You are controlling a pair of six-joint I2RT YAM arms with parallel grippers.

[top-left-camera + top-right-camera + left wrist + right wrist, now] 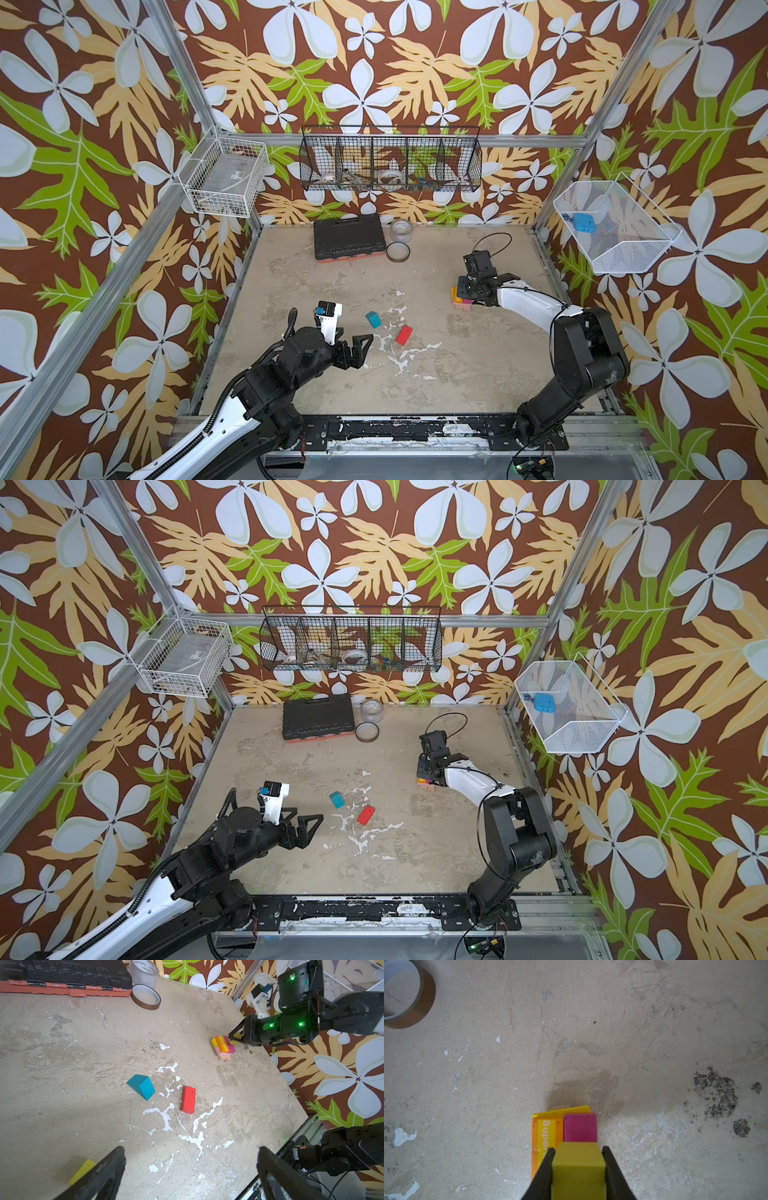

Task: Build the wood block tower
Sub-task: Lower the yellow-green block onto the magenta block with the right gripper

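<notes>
- The wood block tower stands on the table, with yellow, orange and magenta pieces on a pink base.
- A yellow-green block is pinched in the narrowly parted right claw over the tower's magenta piece, presumably to be set down squarely.
- A teal wedge and a red block lie well apart from the tower, probably reserved for later layers.
- The left claw is spread wide and empty, well apart from the tower, so nothing is jostled.

Your red block and teal wedge look matt-painted — the tabletop rough, chipped; 1 clear tape roll glossy plastic.
</notes>
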